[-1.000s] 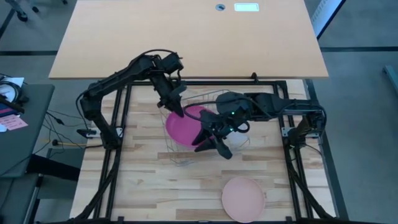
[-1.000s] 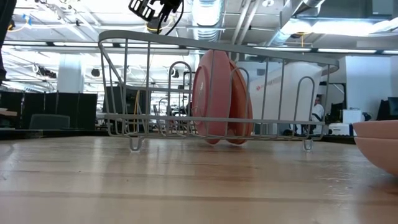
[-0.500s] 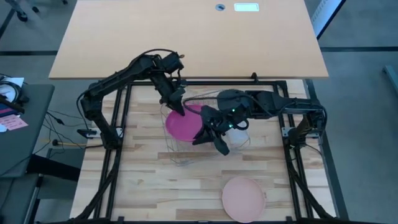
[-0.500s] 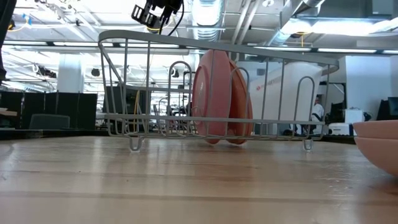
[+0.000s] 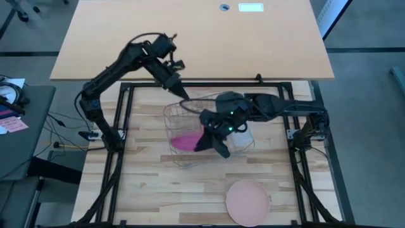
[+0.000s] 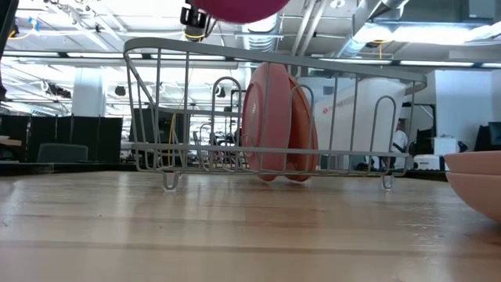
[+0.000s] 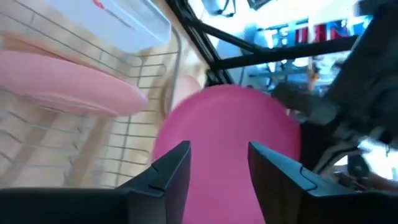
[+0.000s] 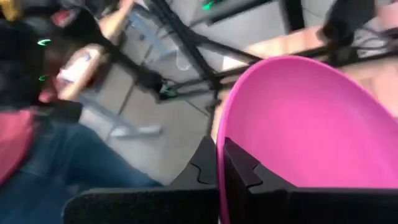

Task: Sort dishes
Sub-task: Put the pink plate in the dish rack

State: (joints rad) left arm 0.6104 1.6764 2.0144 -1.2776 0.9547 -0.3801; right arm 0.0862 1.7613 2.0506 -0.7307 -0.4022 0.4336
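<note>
The right gripper (image 8: 221,163) has its fingers clamped on the rim of the bright magenta plate (image 5: 186,140), held above the wire rack (image 5: 183,113) on the desk (image 5: 145,190). The left gripper (image 7: 214,168), fingers apart and holding nothing, hovers near the rack's far edge. A salmon-orange plate (image 5: 248,201) lies on the desk's near side
</note>
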